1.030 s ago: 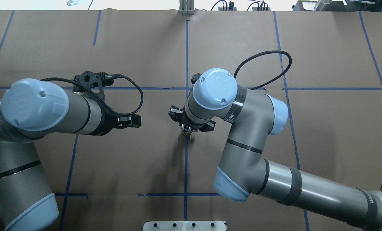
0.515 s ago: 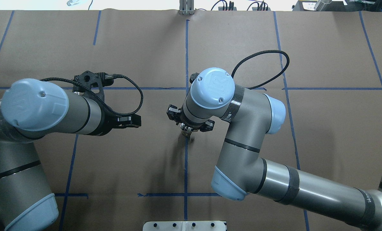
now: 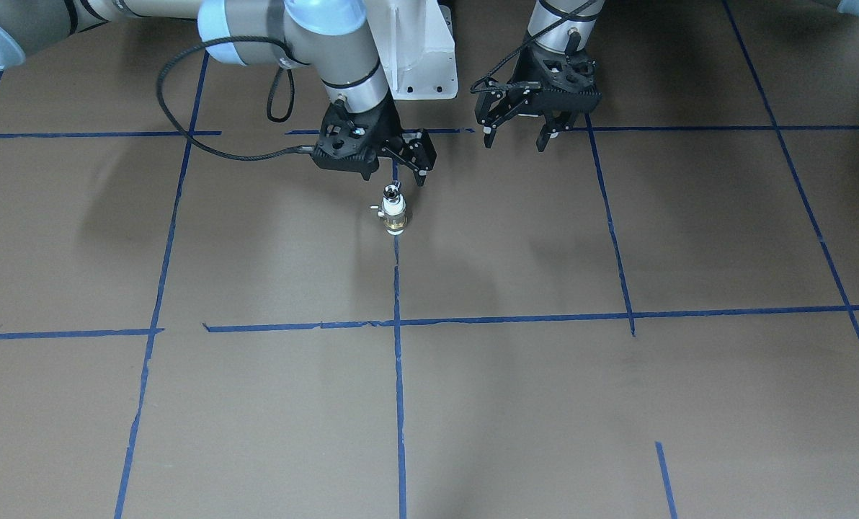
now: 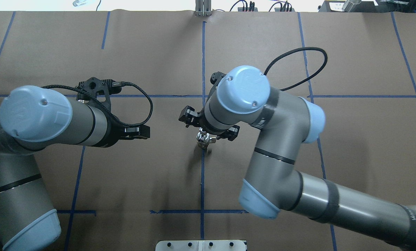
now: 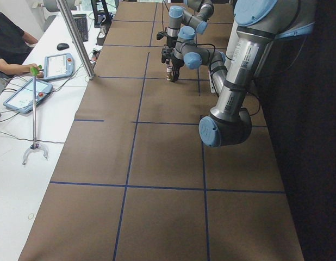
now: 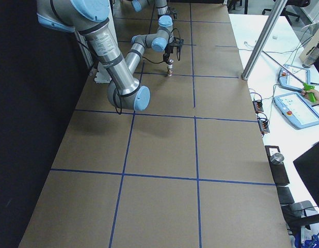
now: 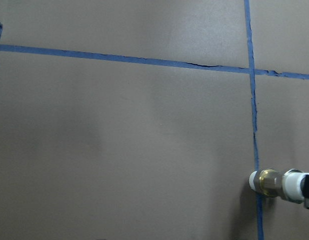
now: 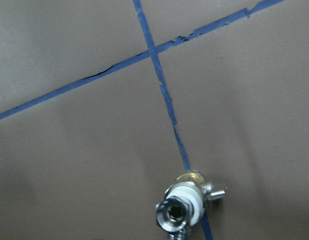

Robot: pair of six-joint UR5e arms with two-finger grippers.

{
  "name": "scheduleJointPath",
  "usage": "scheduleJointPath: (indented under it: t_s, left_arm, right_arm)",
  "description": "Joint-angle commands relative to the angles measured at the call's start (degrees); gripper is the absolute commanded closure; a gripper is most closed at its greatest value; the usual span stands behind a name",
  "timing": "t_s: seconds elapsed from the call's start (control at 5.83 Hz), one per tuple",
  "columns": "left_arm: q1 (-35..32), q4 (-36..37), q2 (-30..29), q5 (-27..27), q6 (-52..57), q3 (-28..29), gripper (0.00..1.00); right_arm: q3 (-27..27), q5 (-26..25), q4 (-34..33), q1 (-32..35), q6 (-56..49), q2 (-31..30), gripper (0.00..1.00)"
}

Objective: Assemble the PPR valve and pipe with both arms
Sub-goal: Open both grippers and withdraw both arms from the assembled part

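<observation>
The PPR valve (image 3: 394,216) stands upright on the table on the centre blue tape line, brass band at the bottom, white body above, small stem to the side. The silver pipe (image 3: 393,193) sits in its top end; its ringed opening faces the right wrist camera (image 8: 173,214). The valve also shows in the overhead view (image 4: 203,140) and the left wrist view (image 7: 274,182). My right gripper (image 3: 401,167) hovers just above the assembly, open and apart from it. My left gripper (image 3: 516,140) is open and empty, off to the valve's side and above the table.
Brown paper with blue tape lines (image 4: 202,181) covers the table. The white pedestal base (image 3: 415,65) stands behind the grippers. A metal post (image 4: 202,8) stands at the far edge. Operators' tablets (image 6: 299,108) lie on a side table.
My right wrist has risen, so the top of the valve and pipe now shows below it. My left arm has stayed about where it was.
</observation>
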Motion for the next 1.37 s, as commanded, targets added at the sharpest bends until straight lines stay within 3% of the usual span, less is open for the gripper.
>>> scheduleJointPath:
  t_s: [0.0, 0.17, 0.51, 0.86, 1.2]
  left_arm:
    - [-1.5, -0.1, 3.9, -0.3, 5.8, 0.3, 0.10]
    - [-5.9, -0.1, 6.7, -7.6, 10.8, 0.3, 0.00]
    - [-17.5, -0.2, 15.2, -19.6, 28.6, -0.1, 0.00]
    - [-28.0, -0.1, 24.4, -26.0, 47.7, 0.1, 0.00]
    - [-43.5, 0.6, 28.6, -35.3, 68.1, 5.8, 0.00]
  right_arm:
    - [15.2, 1.8, 0.1, 3.6, -0.4, -12.9, 0.00]
    - [20.4, 3.0, 0.6, 5.7, -2.4, -21.8, 0.00]
    - [22.2, 13.3, 0.7, 19.1, -26.5, -35.3, 0.00]
    - [19.0, 24.1, 0.6, 35.1, -54.7, -45.7, 0.00]
    - [11.5, 25.7, -0.3, 47.7, -75.7, -50.7, 0.00]
